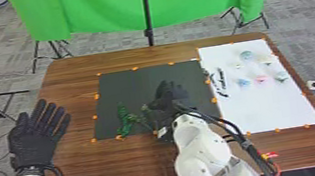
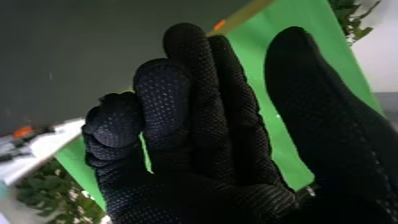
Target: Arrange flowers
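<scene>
My right hand (image 1: 170, 93) is part open, fingers curled, above the black mat (image 1: 131, 86); the green stems (image 1: 124, 118) near it I distinguish with difficulty.

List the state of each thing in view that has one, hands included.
Black rectangular mat: lying flat.
Black-gloved left hand: open, fingers straight.
Black-gloved right hand: part open, over the mat.
Green leafy stems: lying on the mat.
Small pastel flower heads: spread on the white rectangular sheet.
Green cloth backdrop: hanging.
</scene>
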### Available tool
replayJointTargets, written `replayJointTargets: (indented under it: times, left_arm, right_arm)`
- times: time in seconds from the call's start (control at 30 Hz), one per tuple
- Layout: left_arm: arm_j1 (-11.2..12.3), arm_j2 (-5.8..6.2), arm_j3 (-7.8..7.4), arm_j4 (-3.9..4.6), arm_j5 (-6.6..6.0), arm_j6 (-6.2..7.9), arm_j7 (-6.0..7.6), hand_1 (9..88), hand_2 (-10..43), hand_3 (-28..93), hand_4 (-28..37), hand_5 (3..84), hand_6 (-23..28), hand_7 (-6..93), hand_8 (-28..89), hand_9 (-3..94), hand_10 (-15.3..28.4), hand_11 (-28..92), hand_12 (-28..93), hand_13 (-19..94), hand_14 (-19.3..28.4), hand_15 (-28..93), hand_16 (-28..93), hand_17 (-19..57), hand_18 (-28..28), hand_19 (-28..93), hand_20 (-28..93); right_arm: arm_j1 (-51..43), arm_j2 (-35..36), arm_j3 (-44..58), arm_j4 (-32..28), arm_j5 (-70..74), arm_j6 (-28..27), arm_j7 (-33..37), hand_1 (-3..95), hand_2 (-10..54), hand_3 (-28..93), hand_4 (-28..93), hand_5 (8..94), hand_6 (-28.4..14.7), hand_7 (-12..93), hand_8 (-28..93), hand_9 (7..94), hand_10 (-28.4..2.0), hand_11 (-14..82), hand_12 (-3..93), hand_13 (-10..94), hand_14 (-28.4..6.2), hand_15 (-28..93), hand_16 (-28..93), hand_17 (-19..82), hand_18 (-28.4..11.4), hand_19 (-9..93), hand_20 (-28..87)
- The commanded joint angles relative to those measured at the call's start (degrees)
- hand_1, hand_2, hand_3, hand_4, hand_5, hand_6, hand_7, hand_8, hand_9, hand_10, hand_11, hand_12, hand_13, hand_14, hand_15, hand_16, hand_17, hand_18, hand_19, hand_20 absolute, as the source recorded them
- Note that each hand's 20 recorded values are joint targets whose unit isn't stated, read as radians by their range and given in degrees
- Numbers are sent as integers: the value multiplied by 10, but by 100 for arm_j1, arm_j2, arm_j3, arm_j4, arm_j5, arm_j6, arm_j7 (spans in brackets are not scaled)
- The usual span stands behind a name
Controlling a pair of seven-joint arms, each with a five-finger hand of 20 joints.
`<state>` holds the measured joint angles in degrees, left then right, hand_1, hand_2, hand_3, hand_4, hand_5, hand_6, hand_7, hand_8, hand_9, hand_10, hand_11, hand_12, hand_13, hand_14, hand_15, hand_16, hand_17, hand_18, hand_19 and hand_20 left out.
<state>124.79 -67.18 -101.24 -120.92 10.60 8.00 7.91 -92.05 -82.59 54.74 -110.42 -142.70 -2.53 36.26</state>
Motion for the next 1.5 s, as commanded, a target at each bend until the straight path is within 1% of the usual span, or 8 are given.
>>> replayJointTargets:
  times: [0.03, 0.23, 0.43, 0.63, 0.73, 0.93, 1.3, 1.5]
  left_arm:
    - [162, -108, -87, -24, -23, -26, 40, 295, 177, 708, -260, 445, 75, 110, -81, 386, 142, 162, 129, 312, 153, 421, -29, -40, 153, 351, 200]
    - [195, -70, -159, -35, -47, 19, 32, 295, 178, 707, -260, 446, 74, 111, -82, 387, 142, 163, 129, 313, 153, 423, -30, -39, 152, 349, 200]
    - [101, -72, -127, 3, -16, -55, -41, 295, 178, 708, -261, 446, 75, 111, -81, 387, 142, 162, 129, 313, 153, 424, -31, -38, 152, 350, 201]
    - [73, -53, -67, 30, -1, -27, -77, 295, 178, 708, -261, 446, 74, 111, -81, 387, 142, 163, 129, 313, 153, 424, -31, -39, 152, 350, 201]
    - [51, -49, -53, 74, 144, -195, -95, 295, 178, 708, -262, 446, 74, 111, -82, 387, 141, 163, 129, 314, 152, 423, -31, -39, 152, 349, 201]
    - [-7, -22, -4, 97, 127, -195, -79, 295, 181, 705, -265, 443, 72, 111, -82, 386, 140, 162, 129, 312, 152, 420, -31, -39, 150, 348, 201]
    - [-3, -3, 28, 109, -31, -211, -86, 299, 190, 712, -256, 443, 72, 110, -82, 386, 140, 161, 129, 312, 151, 418, -29, -39, 150, 347, 202]
    - [-33, -13, 63, 125, -23, -212, -127, 297, 191, 710, -258, 443, 72, 109, -82, 386, 140, 161, 129, 312, 151, 418, -29, -39, 150, 347, 202]
  right_arm:
    - [-244, 596, 265, -779, 83, -1470, -146, 521, -95, 688, -244, 726, -59, 254, 186, 781, -165, 253, 352, 664, -161, 664, 351, 376, -272, 931, 376]
    - [-538, 741, 198, -988, 186, -1853, -246, 569, -95, 653, -277, 722, -39, 329, 204, 796, -149, 245, 434, 664, -154, 664, 348, 368, -270, 927, 374]
    - [-714, 728, 86, -1078, 87, -2345, -428, 562, -95, 654, -277, 746, -33, 355, 210, 820, -148, 265, 453, 687, -154, 669, 352, 381, -271, 931, 384]
    - [-866, 557, 3, -792, -290, -2066, -599, 565, -95, 644, -279, 747, -32, 354, 212, 817, -147, 274, 445, 690, -154, 667, 356, 383, -271, 932, 385]
    - [-814, 495, -45, -569, -447, -1798, -586, 572, -95, 635, -281, 748, -30, 357, 211, 820, -144, 275, 446, 693, -151, 667, 356, 388, -271, 932, 386]
    - [-739, 401, -116, -289, -625, -1325, -568, 581, -95, 632, -281, 757, -25, 373, 208, 832, -140, 279, 456, 706, -149, 670, 358, 399, -268, 932, 395]
    - [-685, 107, -137, 29, -891, -1258, -656, 594, -95, 647, -281, 767, -24, 382, 209, 849, -136, 261, 482, 718, -148, 669, 362, 408, -269, 932, 410]
    - [-677, -25, -87, 199, -1000, -1263, -621, 585, -95, 661, -278, 766, -22, 383, 213, 850, -135, 259, 485, 717, -148, 668, 364, 409, -268, 932, 409]
